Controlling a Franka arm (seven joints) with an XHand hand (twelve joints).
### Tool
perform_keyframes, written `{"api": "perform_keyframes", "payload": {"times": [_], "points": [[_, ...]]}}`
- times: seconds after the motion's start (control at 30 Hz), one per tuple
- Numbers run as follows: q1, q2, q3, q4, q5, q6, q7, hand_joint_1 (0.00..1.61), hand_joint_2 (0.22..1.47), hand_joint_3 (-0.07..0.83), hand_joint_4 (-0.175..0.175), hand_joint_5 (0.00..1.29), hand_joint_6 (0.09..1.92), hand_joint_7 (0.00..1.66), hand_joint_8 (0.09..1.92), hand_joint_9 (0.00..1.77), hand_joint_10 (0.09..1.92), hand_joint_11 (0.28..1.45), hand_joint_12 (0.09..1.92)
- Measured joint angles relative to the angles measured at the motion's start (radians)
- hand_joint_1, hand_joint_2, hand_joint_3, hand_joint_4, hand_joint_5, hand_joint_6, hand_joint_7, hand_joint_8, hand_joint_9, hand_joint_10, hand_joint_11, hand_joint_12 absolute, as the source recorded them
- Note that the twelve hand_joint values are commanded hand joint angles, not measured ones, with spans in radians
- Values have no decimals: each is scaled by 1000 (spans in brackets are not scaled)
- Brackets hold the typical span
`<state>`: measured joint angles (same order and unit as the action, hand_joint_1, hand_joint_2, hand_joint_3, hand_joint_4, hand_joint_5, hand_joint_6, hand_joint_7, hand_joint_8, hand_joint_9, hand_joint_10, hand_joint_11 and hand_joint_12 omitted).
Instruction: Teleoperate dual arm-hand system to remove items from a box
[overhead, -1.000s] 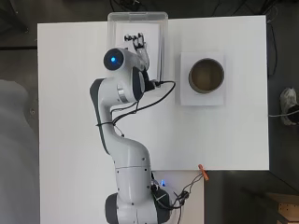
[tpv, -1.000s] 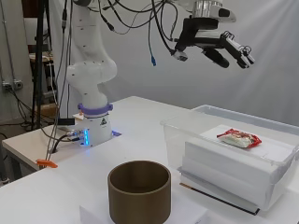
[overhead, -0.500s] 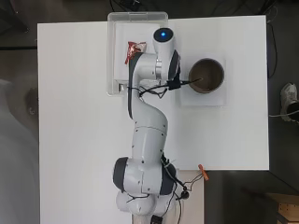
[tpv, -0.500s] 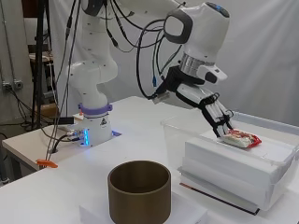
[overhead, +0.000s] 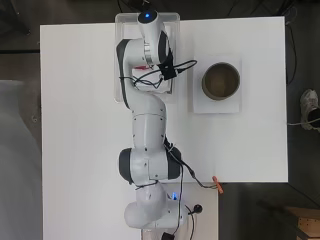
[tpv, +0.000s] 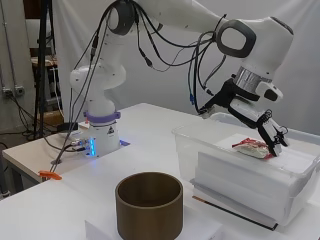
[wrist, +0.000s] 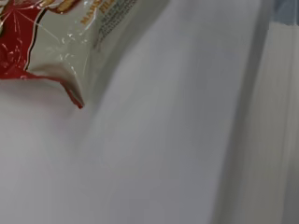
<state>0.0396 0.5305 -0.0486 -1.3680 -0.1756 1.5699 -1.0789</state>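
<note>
Hand (tpv: 267, 131) sat right of centre in the side view, fingers straight and spread, holding nothing, tips just over the red-and-white packet (tpv: 252, 148). Packet lay on a white block inside the clear box (tpv: 240, 175), raised to rim level, likely for easy reach. Brown cylinder (tpv: 149, 205) stood lower centre, probably the drop target.

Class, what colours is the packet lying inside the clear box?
The packet is red and white with some gold print, clearest in the wrist view.

arm (tpv: 165, 12): glossy white, grey joints | black cables | blue light | fingers (tpv: 274, 135): black
</note>
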Motion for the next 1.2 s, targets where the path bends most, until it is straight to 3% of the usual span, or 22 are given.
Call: {"api": "perform_keyframes", "payload": {"times": [0.1,0.2,0.23,0.27,0.3,0.33,0.4,0.47,0.57,0.6,0.63,0.67,0.7,0.77,0.9,1.03,1.2], "points": [[7,45,27,48,13,-15,-12,174,951,-6,-60,180,87,428,87,531,87,491,87],[13,65,61,28,31,-45,-23,248,1008,5,-40,321,87,589,87,691,87,571,87],[13,60,60,16,31,-46,-23,651,1063,6,-87,514,505,675,418,799,335,664,87],[12,52,56,7,32,-47,-17,856,1089,8,-13,711,772,802,842,912,863,711,518],[11,33,52,-5,34,-43,-2,960,1091,5,67,866,863,927,1305,1061,1328,796,1072],[10,9,49,-24,29,-27,8,1011,1088,2,119,957,899,1012,1608,1170,1616,858,1457],[10,-35,42,-86,16,-4,42,1043,1086,1,163,1022,927,1090,1863,1275,1851,937,1799],[10,-57,40,-121,10,0,72,1048,1087,1,173,1033,939,1114,1920,1312,1906,984,1889],[7,-156,35,-147,37,56,76,1047,1091,1,175,1026,952,1130,1920,1348,1920,1050,1907],[6,-203,34,-148,45,64,73,791,1038,-11,94,696,652,1030,1920,1287,1920,1030,1910],[4,-246,32,-147,57,61,65,465,934,-20,35,392,369,691,1382,950,1400,809,1385],[4,-290,30,-143,70,47,55,247,857,-17,21,202,190,388,795,613,875,630,851],[6,-331,28,-129,79,17,51,147,821,-10,22,99,93,225,416,449,511,550,479],[7,-361,24,-93,70,-49,76,148,781,-3,26,48,87,186,101,440,158,538,132],[5,-276,13,-84,32,-107,126,202,776,3,3,105,87,295,87,521,87,534,87],[-3,-186,-2,-213,12,-82,113,227,814,3,10,240,87,413,87,579,87,545,87],[-7,-144,-2,-245,5,-76,55,291,816,2,-8,135,87,335,87,524,87,525,87]]}}
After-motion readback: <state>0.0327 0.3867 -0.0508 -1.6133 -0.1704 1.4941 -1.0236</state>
